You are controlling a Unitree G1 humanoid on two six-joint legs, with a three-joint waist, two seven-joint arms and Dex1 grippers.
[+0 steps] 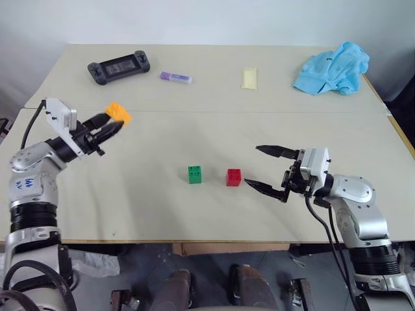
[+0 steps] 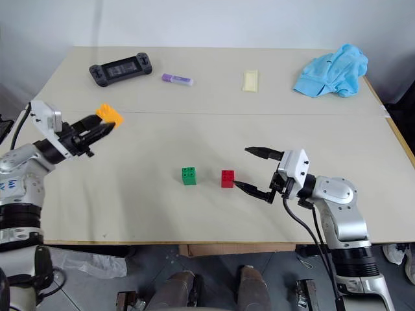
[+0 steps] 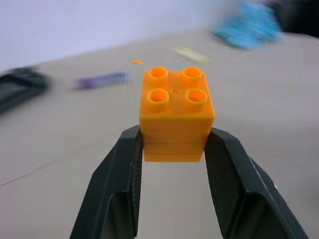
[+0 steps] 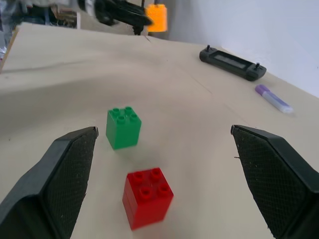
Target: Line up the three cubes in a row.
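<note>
Orange cube (image 1: 118, 112) was clamped between the fingers of your left gripper (image 1: 109, 124), held up off the table (image 1: 194, 214) at its left side, studs facing up and the gripper pointing level toward the middle. Your green cube (image 1: 194, 174) and red cube (image 1: 233, 177) sat on the table near the front edge, side by side with a small gap, studs up, already forming a short line that ran left to right. From the held cube, that pair lay to the right and nearer the front edge, green being the closer of the two. Your right gripper (image 1: 269, 170) hovered spread wide and empty, just beside the red cube on its right. I judged the left arm better placed to finish: the free spot left of green was bare table with plenty of room, while the right end was crowded by your right gripper. A controller (image 1: 119, 67), purple tube (image 1: 176, 77), yellow packet (image 1: 249, 78) and blue cloth (image 1: 332, 67) lay well apart along the far side, clear of the row.
</note>
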